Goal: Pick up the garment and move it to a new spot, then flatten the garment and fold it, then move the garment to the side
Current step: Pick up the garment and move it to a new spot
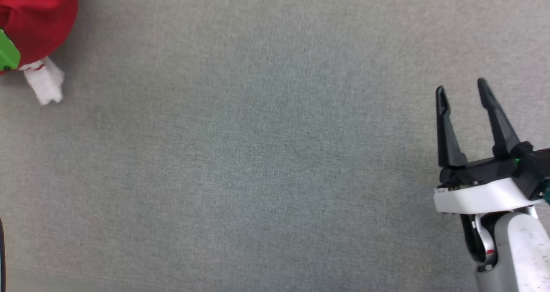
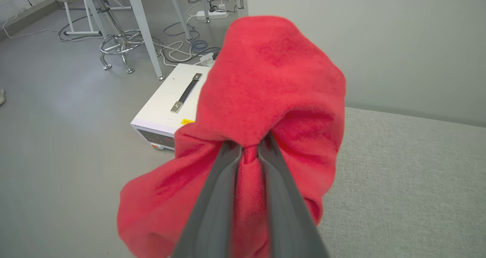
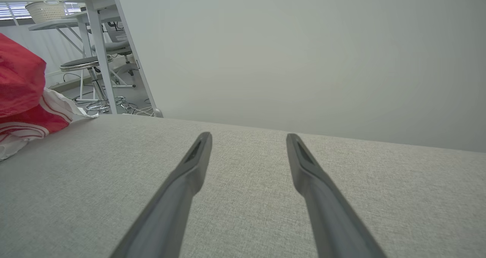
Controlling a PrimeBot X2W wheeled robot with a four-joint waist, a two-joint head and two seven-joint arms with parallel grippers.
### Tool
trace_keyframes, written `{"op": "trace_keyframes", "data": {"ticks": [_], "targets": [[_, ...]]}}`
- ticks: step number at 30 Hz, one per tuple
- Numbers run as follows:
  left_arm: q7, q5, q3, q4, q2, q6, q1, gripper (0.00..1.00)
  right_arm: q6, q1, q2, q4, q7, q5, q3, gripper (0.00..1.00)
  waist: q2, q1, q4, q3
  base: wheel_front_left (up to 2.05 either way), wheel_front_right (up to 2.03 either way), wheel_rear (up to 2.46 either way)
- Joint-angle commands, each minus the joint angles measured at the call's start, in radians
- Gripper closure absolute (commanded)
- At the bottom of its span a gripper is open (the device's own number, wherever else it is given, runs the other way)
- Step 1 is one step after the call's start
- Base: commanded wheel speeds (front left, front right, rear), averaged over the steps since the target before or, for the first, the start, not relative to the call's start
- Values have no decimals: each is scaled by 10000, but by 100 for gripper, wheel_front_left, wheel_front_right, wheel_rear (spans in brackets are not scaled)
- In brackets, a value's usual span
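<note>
The left hand [image 2: 250, 147] pinches a bunched fold of the garment [image 2: 265, 83], bundled at the head view's upper left, probably so it can be carried over. The right hand [image 1: 462, 88] hovers spread at lower right, seemingly leaving the grey surface [image 1: 258, 154] free for laying it down.

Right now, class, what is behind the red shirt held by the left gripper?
A white box with a black handle stands on the floor behind the shirt. The shirt hides the box's right end.
</note>
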Motion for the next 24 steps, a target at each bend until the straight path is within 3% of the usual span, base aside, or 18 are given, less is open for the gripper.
{"op": "trace_keyframes", "data": {"ticks": [1, 11, 24], "targets": [[-212, 86, -167, -173, 90, -28, 164, 100, -9, 88, 114, 79, -83, 27, 9, 0, 0, 1, -217, -1106, 0, 0, 0], [-968, 562, -1993, -2045, 342, -28, 348, 100, -9, 401, 692, 394, -100, 148, -142, 0, 0, 1, -994, -2350, 0, 0, 0], [-1482, 1008, -4313, -3758, -231, -28, -570, 100, -9, 609, 824, 505, -102, 539, -311, 0, 0, 1, -2474, -2707, 0, 0, 0]]}}
